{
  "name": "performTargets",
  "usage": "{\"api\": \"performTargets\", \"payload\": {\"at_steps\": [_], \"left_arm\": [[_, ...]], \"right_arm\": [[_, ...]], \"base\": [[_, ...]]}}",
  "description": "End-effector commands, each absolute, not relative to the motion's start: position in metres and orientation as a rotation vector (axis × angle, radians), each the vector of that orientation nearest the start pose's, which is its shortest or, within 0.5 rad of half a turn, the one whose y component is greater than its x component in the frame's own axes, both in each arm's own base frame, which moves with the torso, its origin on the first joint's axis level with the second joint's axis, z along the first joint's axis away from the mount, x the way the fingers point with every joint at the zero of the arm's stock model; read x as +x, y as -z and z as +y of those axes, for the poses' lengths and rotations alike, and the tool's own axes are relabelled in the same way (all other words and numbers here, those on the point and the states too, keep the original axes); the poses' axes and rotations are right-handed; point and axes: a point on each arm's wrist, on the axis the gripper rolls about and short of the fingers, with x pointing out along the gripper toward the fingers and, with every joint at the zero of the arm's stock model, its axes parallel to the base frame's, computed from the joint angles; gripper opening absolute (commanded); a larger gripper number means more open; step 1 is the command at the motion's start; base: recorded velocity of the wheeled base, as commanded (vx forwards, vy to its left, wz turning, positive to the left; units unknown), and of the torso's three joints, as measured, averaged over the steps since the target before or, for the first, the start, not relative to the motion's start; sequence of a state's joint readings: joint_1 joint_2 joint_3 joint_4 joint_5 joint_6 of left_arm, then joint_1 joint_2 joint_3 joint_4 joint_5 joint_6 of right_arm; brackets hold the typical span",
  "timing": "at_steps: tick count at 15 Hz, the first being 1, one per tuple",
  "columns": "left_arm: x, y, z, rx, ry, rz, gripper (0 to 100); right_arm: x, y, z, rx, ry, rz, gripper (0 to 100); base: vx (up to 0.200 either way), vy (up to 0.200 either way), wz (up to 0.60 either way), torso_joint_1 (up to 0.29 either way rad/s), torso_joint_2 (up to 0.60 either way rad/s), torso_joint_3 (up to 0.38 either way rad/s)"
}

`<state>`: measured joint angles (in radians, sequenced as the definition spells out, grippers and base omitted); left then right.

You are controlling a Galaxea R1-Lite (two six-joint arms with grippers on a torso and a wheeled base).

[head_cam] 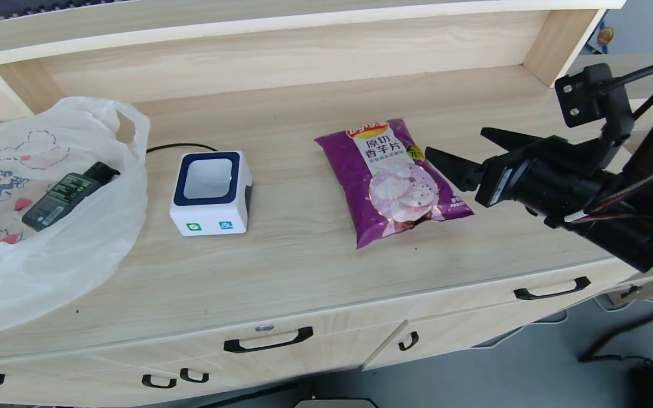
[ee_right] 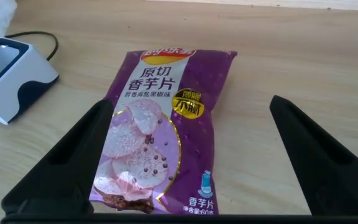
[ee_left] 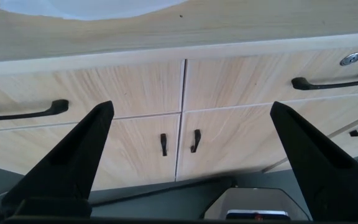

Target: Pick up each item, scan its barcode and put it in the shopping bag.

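One purple chip bag (head_cam: 391, 181) flat on the bench (head_cam: 304, 255), right gripper (head_cam: 456, 141) open beside it, scanner (head_cam: 211, 192) and shopping bag (head_cam: 94, 238) further left, left gripper (ee_left: 191, 106) open facing drawers (ee_left: 129, 93)

Purple chip bag (head_cam: 391, 181) flat right of white scanner (head_cam: 211, 192), shopping bag (head_cam: 77, 255) left

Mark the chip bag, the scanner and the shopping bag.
chip bag (head_cam: 391, 181), head view, middle of its purple front.
scanner (head_cam: 210, 184), head view, its glass top window.
shopping bag (head_cam: 77, 249), head view, bare white side wall.
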<state>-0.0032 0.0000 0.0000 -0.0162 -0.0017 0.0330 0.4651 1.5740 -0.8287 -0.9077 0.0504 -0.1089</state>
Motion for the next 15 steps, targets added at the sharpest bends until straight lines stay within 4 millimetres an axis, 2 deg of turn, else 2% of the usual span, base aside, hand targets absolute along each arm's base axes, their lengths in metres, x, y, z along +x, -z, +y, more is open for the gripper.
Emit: {"api": "performTargets", "payload": {"at_steps": [1,3,6,8,11,15], "left_arm": [[-0.023,-0.077,0.0,0.034,0.004,-0.015,100],[-0.023,-0.077,0.0,0.034,0.004,-0.015,100],[-0.023,-0.078,0.0,0.034,0.003,-0.02,100],[-0.023,-0.078,0.0,0.034,0.003,-0.022,100],[-0.023,-0.078,0.0,0.038,0.004,-0.023,100],[-0.023,-0.078,0.0,0.038,0.006,-0.023,100]], "right_arm": [[0.268,-0.252,0.135,-0.091,-0.506,-0.163,100],[0.282,-0.268,0.143,-0.097,-0.511,-0.134,100],[0.303,-0.281,0.16,-0.108,-0.532,-0.078,100],[0.31,-0.277,0.173,-0.124,-0.552,-0.027,100],[0.313,-0.264,0.178,-0.22,-0.54,0.039,100],[0.314,-0.268,0.186,-0.259,-0.558,0.043,100]], "base": [[0.0,0.0,0.0,0.0,0.0,0.0],[0.0,0.0,0.0,0.0,0.0,0.0],[0.0,0.0,0.0,0.0,0.0,0.0],[0.0,0.0,0.0,0.0,0.0,0.0],[0.0,0.0,0.0,0.0,0.0,0.0],[0.0,0.0,0.0,0.0,0.0,0.0]]}}
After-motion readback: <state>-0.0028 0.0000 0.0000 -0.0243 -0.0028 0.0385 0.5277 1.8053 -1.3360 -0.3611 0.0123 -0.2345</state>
